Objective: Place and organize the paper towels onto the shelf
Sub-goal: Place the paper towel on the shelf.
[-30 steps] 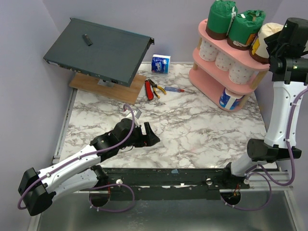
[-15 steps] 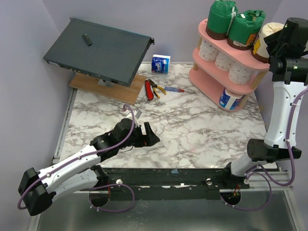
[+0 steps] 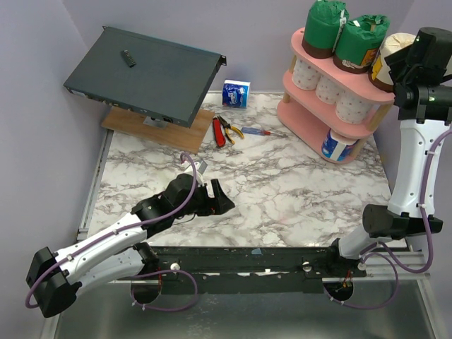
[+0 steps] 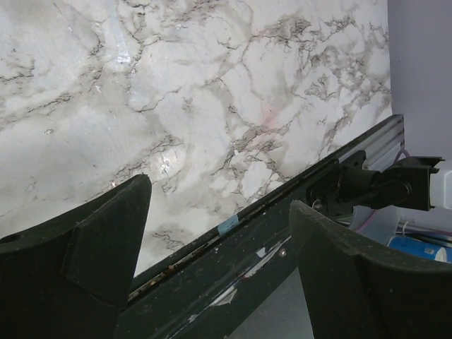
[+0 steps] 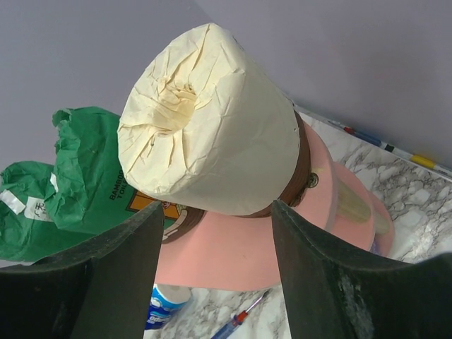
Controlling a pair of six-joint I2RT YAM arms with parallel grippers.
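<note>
The pink shelf (image 3: 293, 113) stands at the back right. Its top tier holds two green-wrapped paper towels (image 3: 325, 27) (image 3: 360, 39) and a cream-wrapped roll with a brown band (image 3: 395, 44). Three bare white rolls (image 3: 328, 88) sit on the middle tier and a blue-and-white roll (image 3: 337, 147) on the bottom. My right gripper (image 3: 390, 67) is open beside the cream roll. In the right wrist view the cream roll (image 5: 212, 127) stands upright on the pink board (image 5: 233, 254), and the gripper (image 5: 215, 212) is spread less wide than it. My left gripper (image 3: 224, 201) (image 4: 219, 191) is open and empty over the table's front edge.
A small blue-and-white pack (image 3: 236, 92) lies on the table at the back. Red-handled pliers (image 3: 224, 129) and a screwdriver (image 3: 256, 131) lie near it. A dark grey metal box (image 3: 145, 70) rests tilted on a wooden board (image 3: 155, 127) at the back left. Walls close in on both sides.
My right wrist has shifted very slightly by the cream roll. The left arm has not moved.
</note>
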